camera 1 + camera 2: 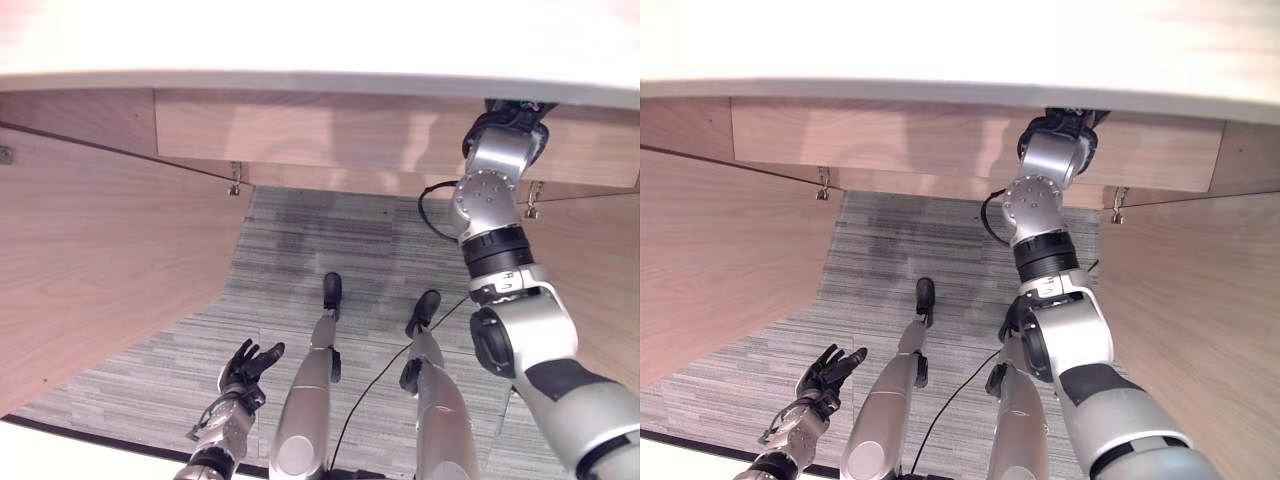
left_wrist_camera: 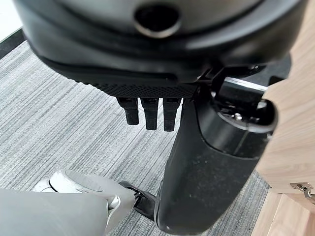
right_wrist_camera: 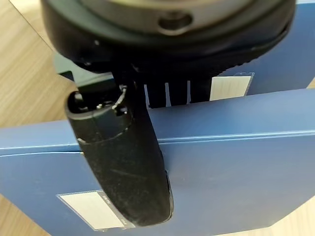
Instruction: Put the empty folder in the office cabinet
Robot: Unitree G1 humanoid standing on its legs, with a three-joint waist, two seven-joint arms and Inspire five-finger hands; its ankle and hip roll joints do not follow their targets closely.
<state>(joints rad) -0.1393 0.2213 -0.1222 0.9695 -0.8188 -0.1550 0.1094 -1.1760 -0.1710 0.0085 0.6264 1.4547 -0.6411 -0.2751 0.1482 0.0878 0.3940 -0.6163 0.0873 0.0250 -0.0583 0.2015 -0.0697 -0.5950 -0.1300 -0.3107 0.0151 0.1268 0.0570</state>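
Up above, the right hand (image 3: 123,162) is clamped on a blue folder (image 3: 236,167): in the right wrist view the thumb lies across the near face while the fingers (image 3: 167,93) go down behind the top edge, so the folder is pinched between them. A second blue folder (image 3: 275,54) stands just behind it, and light wood shows beside and below both, so they seem to stand on a shelf inside the cabinet (image 1: 300,40). In the eye views the right arm reaches in under the white cabinet top and the hand itself is hidden past it. The left hand (image 1: 245,365) hangs low over the grey carpet (image 1: 300,240), fingers straight and spread, holding nothing.

The step in hand looks like setting the folder in the cabinet. To do it well, the pinch should stay square on the top edge until the hand lets go, and the hand should then draw straight back out, so it does not drag the folder along. White labels (image 3: 91,211) on the faces are smooth spots; the thumb sits beside one, which is fine as long as it does not slide.

As for containers, the wooden panels (image 1: 100,260) with metal hinges (image 1: 236,180) are the open doors of the office cabinet. The blue folders stand inside it.
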